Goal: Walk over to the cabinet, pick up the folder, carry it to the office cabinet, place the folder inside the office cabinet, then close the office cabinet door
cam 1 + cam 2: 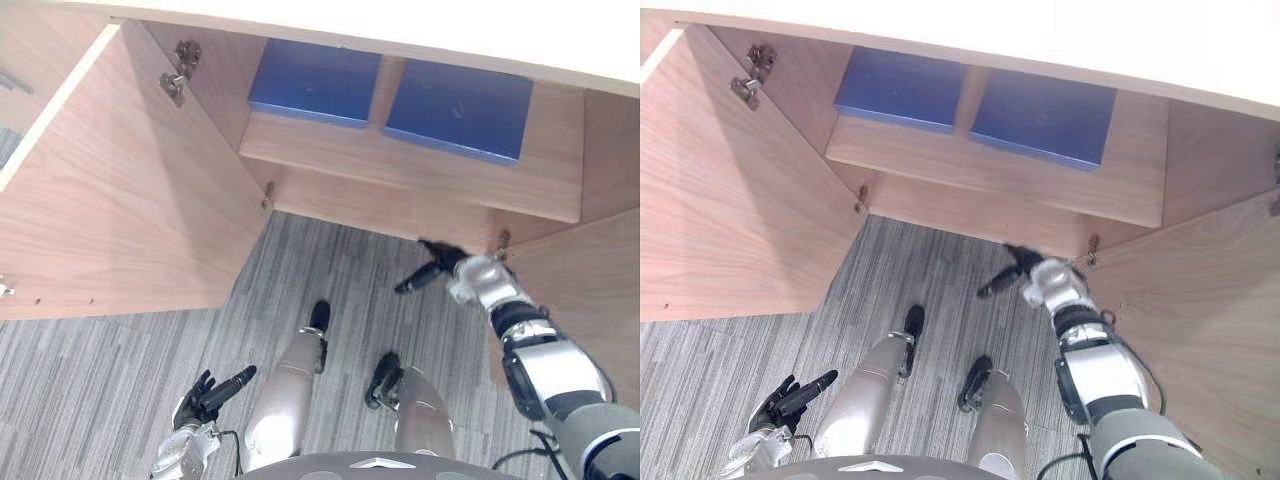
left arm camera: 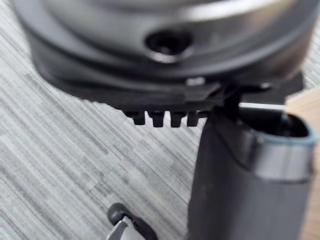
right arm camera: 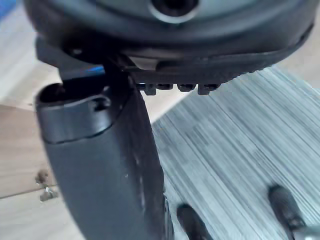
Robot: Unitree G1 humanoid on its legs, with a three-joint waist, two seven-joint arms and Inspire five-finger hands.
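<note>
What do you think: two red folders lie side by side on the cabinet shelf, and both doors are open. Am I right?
No. The left folder and the right folder are blue, not red, as the left eye view shows. They do lie side by side on the cabinet shelf, and the left door and right door are open.

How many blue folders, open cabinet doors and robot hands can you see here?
Blue folders: 2, the left folder and the right folder
Open cabinet doors: 2, the left door and the right door
Robot hands: 2, the left robot hand and the right robot hand
Total: 6
</note>
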